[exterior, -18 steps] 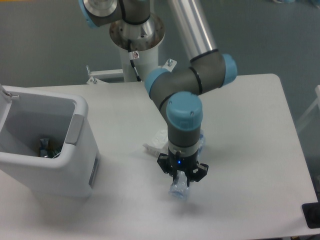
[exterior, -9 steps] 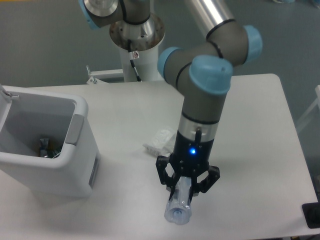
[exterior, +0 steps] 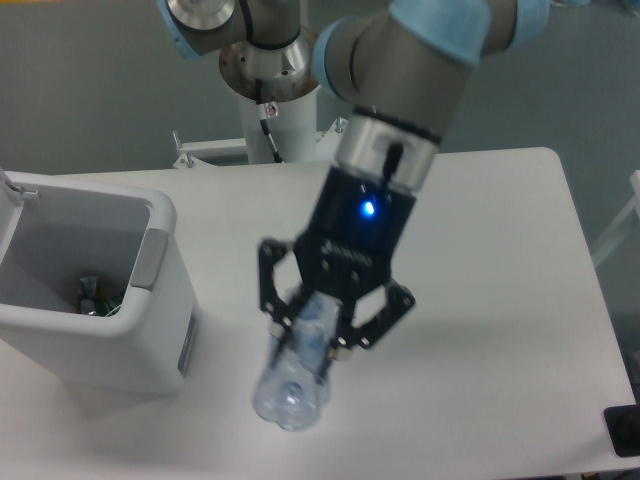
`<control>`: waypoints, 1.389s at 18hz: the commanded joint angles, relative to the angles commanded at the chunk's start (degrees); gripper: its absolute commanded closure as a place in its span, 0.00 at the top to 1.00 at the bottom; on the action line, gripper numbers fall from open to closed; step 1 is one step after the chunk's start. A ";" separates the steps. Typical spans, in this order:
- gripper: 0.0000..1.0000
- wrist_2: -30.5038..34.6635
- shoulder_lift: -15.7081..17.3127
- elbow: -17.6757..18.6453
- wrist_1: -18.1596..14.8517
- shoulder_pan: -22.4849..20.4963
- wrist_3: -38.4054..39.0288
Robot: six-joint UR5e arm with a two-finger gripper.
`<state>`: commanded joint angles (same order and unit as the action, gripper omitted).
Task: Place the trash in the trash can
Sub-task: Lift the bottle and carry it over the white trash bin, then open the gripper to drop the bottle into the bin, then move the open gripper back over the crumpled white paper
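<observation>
My gripper point(exterior: 312, 338) hangs high above the table, close to the camera, shut on the crushed clear plastic bottle point(exterior: 289, 388). The bottle points down out of the jaws with one end facing the camera. The trash can point(exterior: 110, 345), a white boxy bin with a grey panel point(exterior: 150, 262) on its right side, stands at the table's left edge. It is open at the top, with some small items point(exterior: 95, 295) lying at its bottom. The bottle is to the right of the can and not over its opening. The white paper wad is hidden behind my gripper.
The arm's white base pedestal point(exterior: 270, 95) stands behind the table's far edge. The white table point(exterior: 500, 260) ends at the right near x 600. A dark object point(exterior: 625, 430) sits past its lower right corner.
The gripper has risen from the table with the bottle held in it and shifted left toward the can. It now covers the paper wad that showed earlier.
</observation>
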<state>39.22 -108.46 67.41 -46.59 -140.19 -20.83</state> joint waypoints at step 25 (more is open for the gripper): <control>1.00 -8.10 6.41 18.89 0.63 12.48 -8.88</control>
<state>31.11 -102.04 86.30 -45.97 -127.70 -29.71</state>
